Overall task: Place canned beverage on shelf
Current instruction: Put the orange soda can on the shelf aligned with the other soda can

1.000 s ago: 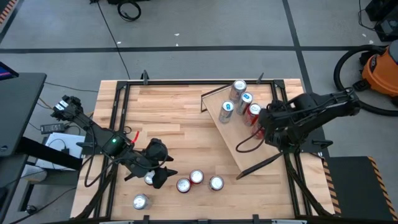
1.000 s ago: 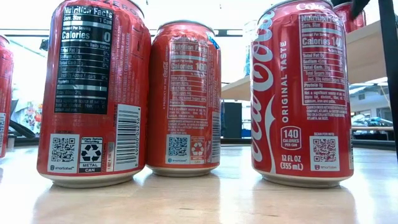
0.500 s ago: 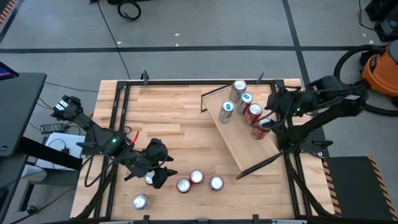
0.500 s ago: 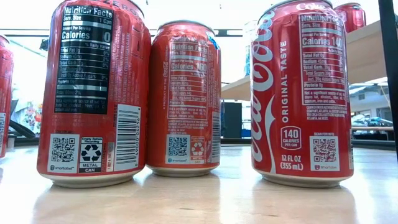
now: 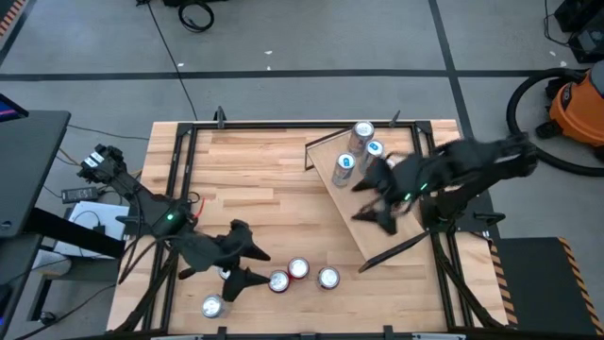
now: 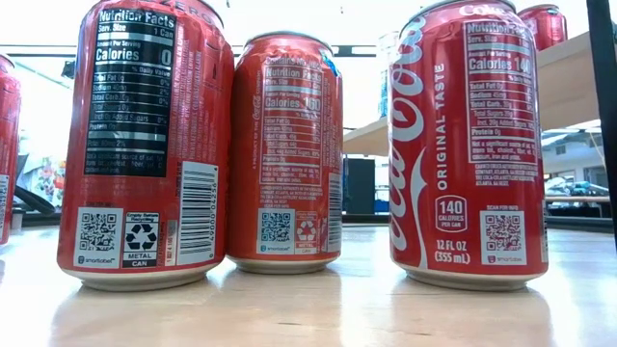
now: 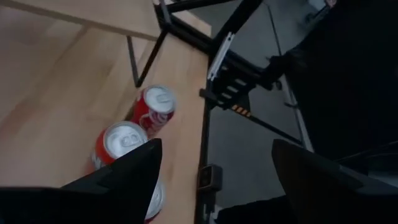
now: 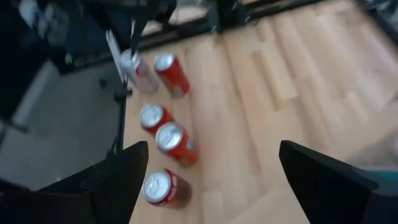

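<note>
The shelf (image 5: 347,212), a light wood plank with black rails, stands slanted at the table's right. Three silver and blue cans (image 5: 362,133) stand at its far end, and a red can (image 6: 540,23) shows on it in the low view. Several red cans (image 5: 298,269) stand upright on the tabletop near the front edge. My right gripper (image 5: 374,200) hangs open over the shelf and covers part of it; its wrist view (image 8: 211,149) looks down on the table cans (image 8: 174,143). My left gripper (image 5: 244,266) is open just left of those cans, which also show in its wrist view (image 7: 121,140).
A silver can (image 5: 214,305) stands alone at the front left. Black frame rails (image 5: 179,161) run along the table's left, right and far sides. Bare tabletop (image 5: 255,179) lies between the arms. An orange vacuum (image 5: 578,104) stands on the floor at the right.
My right gripper has risen off the red can on the shelf and drawn back toward the table's right edge. It has then swung left over the shelf's middle. The can stays upright on the shelf. My left gripper has shifted slightly toward the near edge beside the table cans.
</note>
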